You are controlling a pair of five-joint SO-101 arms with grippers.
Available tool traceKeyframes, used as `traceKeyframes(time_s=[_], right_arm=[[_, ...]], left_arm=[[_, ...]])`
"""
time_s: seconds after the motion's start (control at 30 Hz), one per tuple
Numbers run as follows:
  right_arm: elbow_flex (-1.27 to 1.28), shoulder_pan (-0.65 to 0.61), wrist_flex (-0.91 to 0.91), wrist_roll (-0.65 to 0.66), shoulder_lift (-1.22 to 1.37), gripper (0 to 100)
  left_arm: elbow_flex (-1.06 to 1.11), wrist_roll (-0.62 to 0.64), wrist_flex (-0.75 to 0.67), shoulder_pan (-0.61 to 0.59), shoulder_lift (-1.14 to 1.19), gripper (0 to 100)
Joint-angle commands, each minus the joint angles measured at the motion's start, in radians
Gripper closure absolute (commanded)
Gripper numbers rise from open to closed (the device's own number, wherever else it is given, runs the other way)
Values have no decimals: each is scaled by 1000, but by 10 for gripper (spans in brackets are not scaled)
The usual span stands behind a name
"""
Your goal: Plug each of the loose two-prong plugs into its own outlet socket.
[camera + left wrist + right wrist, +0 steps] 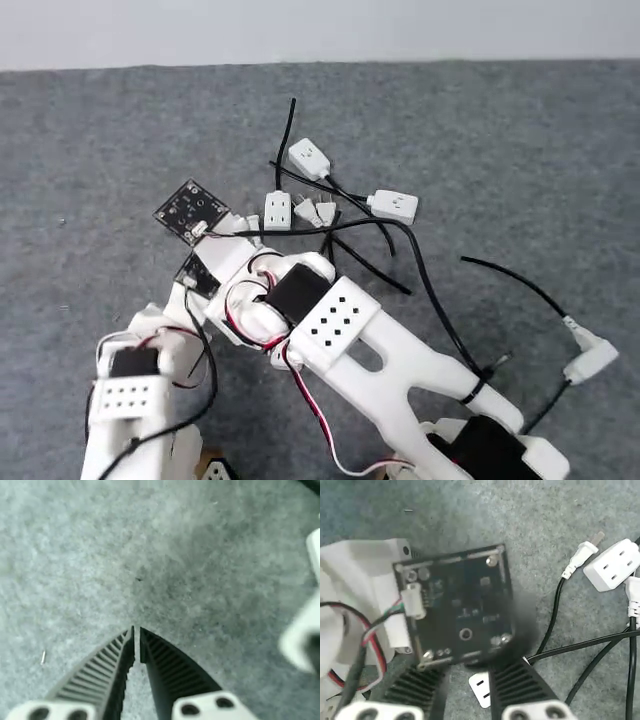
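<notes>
"While the right gripper stands with its jaws almost shut, what has it got hold of?"

"Something thin, most likely. A white socket block shows between the fingers, but lies on the carpet below, and the fingertips are hidden, so the held thing can't be made out"

"And the left gripper?"

"Closed to a thin slit, empty, pointing at bare grey carpet. That arm's camera board sits between the right wrist camera and the right arm's fingertips, hiding them"

"Where are the plugs?"

"A loose plug lies on the carpet just beside a second socket. From above, a further plug sits on that socket's other side, with a rear socket and a side socket near. Black cords cross one another through the group. No plug looks seated, though that is hard to confirm"

"What could go wrong?"

"Three things, likely. Any advance by the right arm could knock the camera board, which is so near. The socket block, light and unbraced, may skid from a one-sided touch. And lifting one plug could drag its neighbours, because the cords are tangled"
</notes>
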Motion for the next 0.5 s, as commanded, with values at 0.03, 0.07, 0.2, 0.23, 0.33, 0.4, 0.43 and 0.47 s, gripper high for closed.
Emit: traceKeyframes(time_s=[0.03,0.07,0.2,0.23,0.33,0.4,0.43,0.47], right_arm=[[-11,5,-10,9,-10,991],[-11,21,-10,5,-10,991],[-6,117,-13,-110,-5,991],[0,145,-13,-150,-4,991],[51,189,-42,-138,-16,991],[77,200,-47,-117,-16,991],[86,203,-47,-110,-12,991],[97,202,-45,-106,-10,991]], left_arm=[[44,-8,35,17,-190,988],[56,-3,38,12,-230,988],[96,195,40,-6,-365,988],[104,215,40,-25,-394,987],[111,203,52,-83,-450,987],[104,207,69,-107,-454,969],[97,222,71,-118,-454,949],[90,253,74,-137,-454,927]])
